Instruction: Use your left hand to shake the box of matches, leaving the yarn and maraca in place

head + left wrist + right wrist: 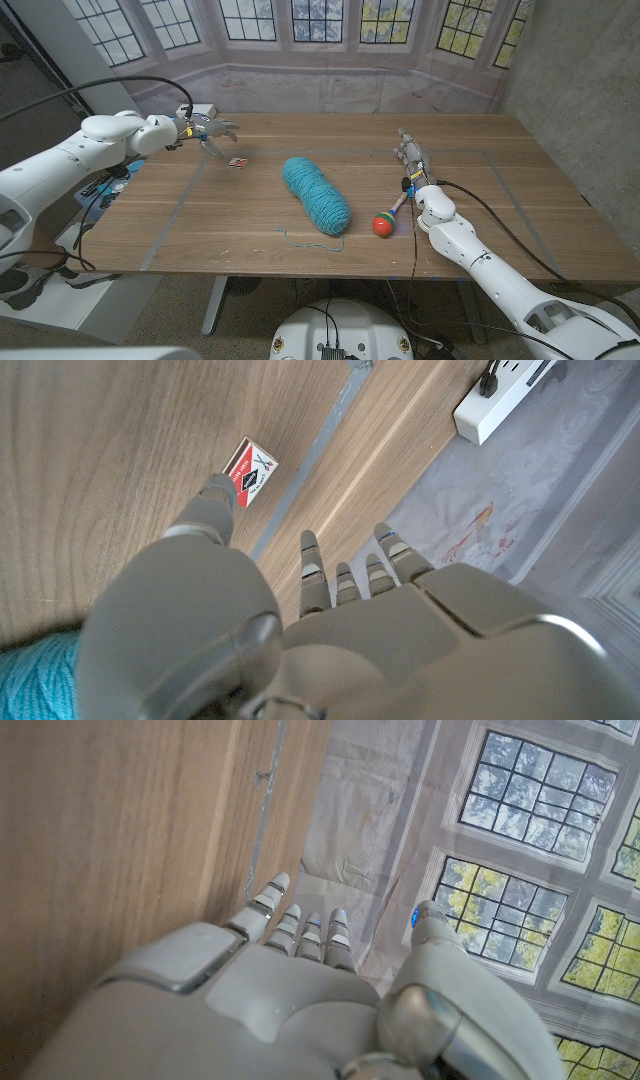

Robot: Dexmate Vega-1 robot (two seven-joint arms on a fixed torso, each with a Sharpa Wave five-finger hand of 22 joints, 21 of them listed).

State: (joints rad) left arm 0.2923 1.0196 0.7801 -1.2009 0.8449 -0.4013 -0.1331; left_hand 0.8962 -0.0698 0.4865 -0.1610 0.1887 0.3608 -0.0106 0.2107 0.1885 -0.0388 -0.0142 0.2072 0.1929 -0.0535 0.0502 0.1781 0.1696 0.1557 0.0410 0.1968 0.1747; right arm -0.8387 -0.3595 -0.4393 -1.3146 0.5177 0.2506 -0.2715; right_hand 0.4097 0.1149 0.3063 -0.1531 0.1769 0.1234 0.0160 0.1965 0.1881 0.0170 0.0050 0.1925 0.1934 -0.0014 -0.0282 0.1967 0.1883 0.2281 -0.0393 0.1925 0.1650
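Observation:
A small matchbox (237,161) with a red and white label lies on the wooden table (470,230), left of middle. My left hand (203,128) hovers just behind and left of it, fingers spread and holding nothing. In the left wrist view the matchbox (252,468) lies just beyond the thumb tip of my left hand (330,600). A teal skein of yarn (315,194) lies in the middle, with a loose strand toward the front. The maraca (391,214), with a red and green head, lies right of it. My right hand (411,160) hovers above the table beside the maraca's handle, fingers straight.
Grey tape lines (180,200) mark a rectangle on the table. A white power strip (505,390) lies on the floor past the table's far edge. A teal patch of yarn (35,675) shows in the left wrist view. Windows line the backdrop.

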